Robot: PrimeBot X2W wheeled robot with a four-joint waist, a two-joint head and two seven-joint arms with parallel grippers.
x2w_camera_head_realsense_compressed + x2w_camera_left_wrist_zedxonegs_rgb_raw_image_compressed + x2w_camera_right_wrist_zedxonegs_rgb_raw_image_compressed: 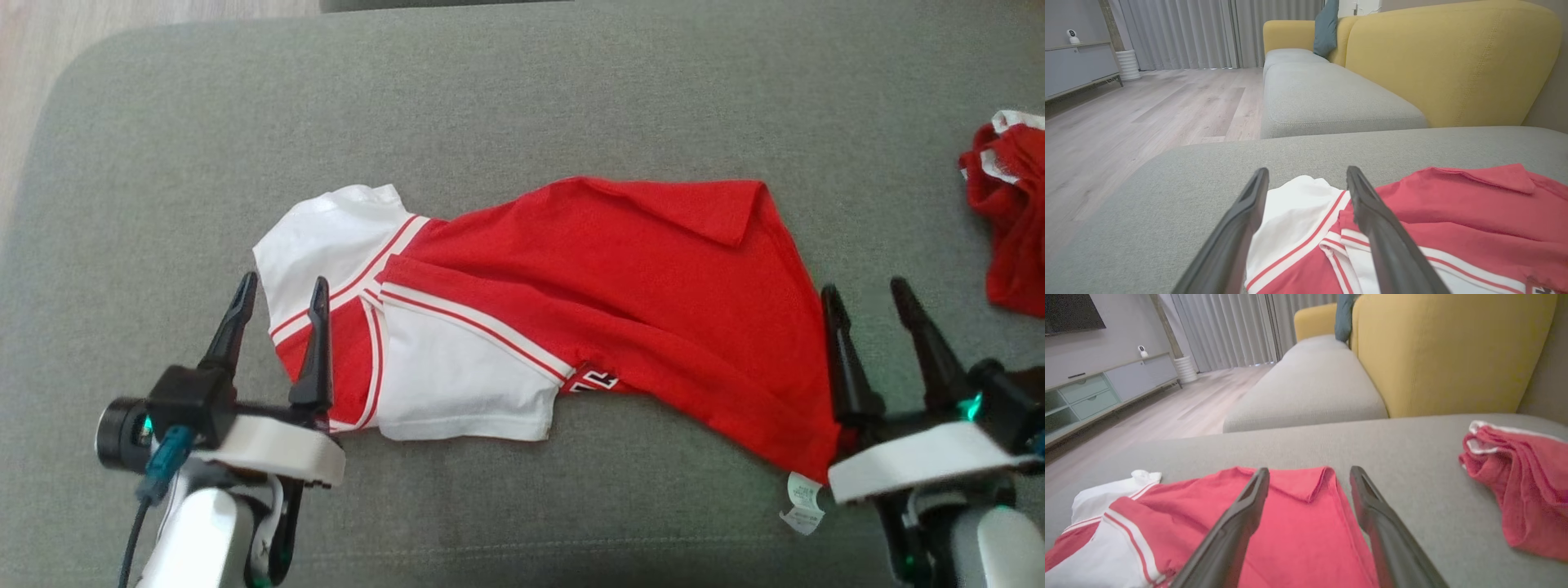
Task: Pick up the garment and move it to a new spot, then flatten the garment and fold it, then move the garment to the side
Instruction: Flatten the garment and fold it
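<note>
The garment [620, 278] is a red shirt with white sleeves and red-white trim, lying folded lengthwise on the grey cushion [522, 98]. Its white sleeves lie at the left and its hem at the right, one hem corner turned over. My left gripper [282, 294] stands open over the sleeve end, nothing between its fingers [1372, 220]. At the hem's right edge my right gripper [867, 296] is open too, holding nothing. Seen from the left wrist, the garment [1453, 220] lies under the fingers; the right wrist view has the red hem [1298, 522] beneath its fingers.
A second red garment with white trim [1008, 220] lies crumpled at the cushion's right edge [1523, 486]. A white care label [804, 502] sticks out at the shirt's lower right. Behind are a yellow sofa back [1453, 61], another grey seat [1323, 98] and wooden floor [1147, 110].
</note>
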